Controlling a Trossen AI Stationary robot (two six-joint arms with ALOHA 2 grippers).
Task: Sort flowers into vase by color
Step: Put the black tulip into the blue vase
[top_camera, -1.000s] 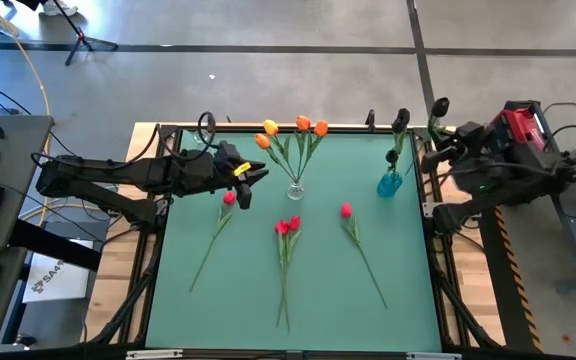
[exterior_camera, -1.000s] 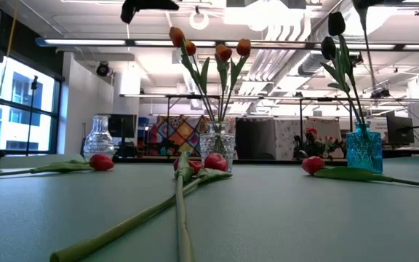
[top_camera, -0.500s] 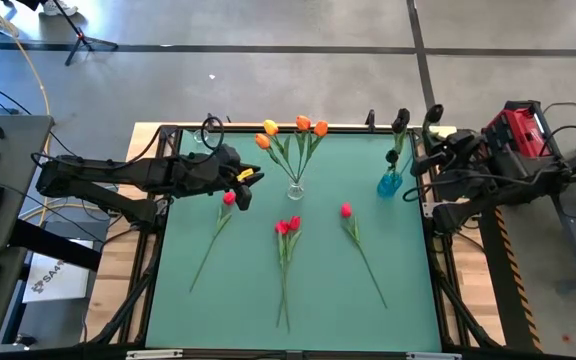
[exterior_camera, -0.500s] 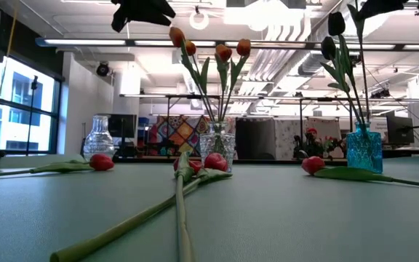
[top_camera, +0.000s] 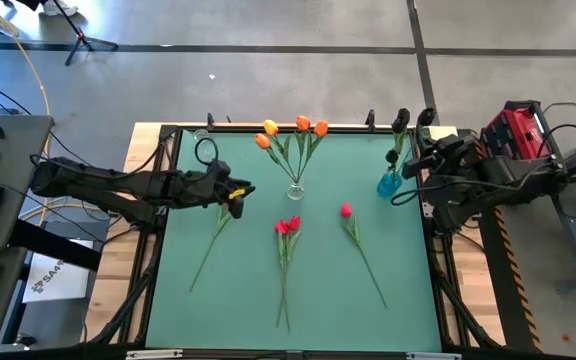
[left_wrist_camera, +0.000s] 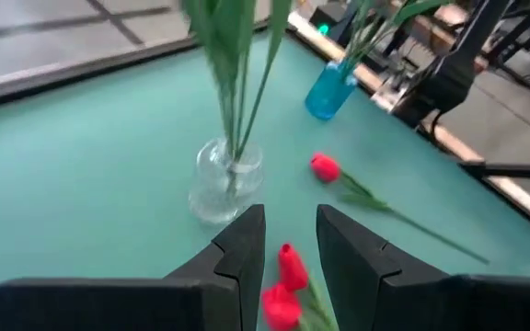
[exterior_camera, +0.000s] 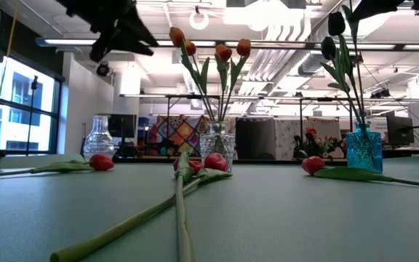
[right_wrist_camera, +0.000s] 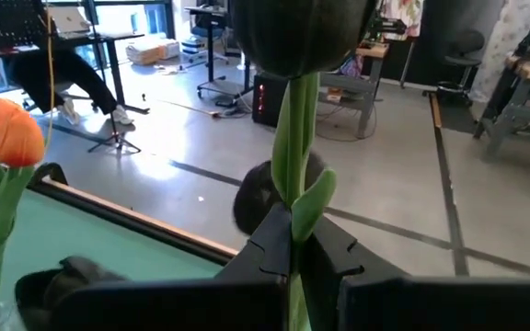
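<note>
My right gripper (top_camera: 423, 150) is shut on a dark tulip (right_wrist_camera: 300, 32) high beside the blue vase (top_camera: 389, 184), which holds two dark tulips (exterior_camera: 336, 23). My left gripper (top_camera: 234, 190) is open and empty above the head of the left red tulip (top_camera: 226, 203). That tulip lies flat on the mat. A pair of red tulips (top_camera: 288, 227) and one more red tulip (top_camera: 346, 210) also lie flat on the mat. Several orange tulips (top_camera: 301, 125) stand in the clear vase (top_camera: 296, 190). My right gripper pinches the dark tulip's green stem (right_wrist_camera: 290, 241) between its two fingers, a little below the head. The fingers lie across the stem. The tulip is lifted clear of the mat with its head above the fingers. Its stem (exterior_camera: 361, 65) runs down toward the blue vase; where its lower end is, I cannot tell.
An empty clear vase (exterior_camera: 98, 138) stands at the table's far left. The green mat (top_camera: 398, 320) has free room along its near edge and right side. A black frame (top_camera: 446, 290) borders the mat.
My left gripper has gone toward the table's near left and down, and now stands over the left red tulip's head. My right gripper has carried the dark tulip toward the table's left, closer to the blue vase.
</note>
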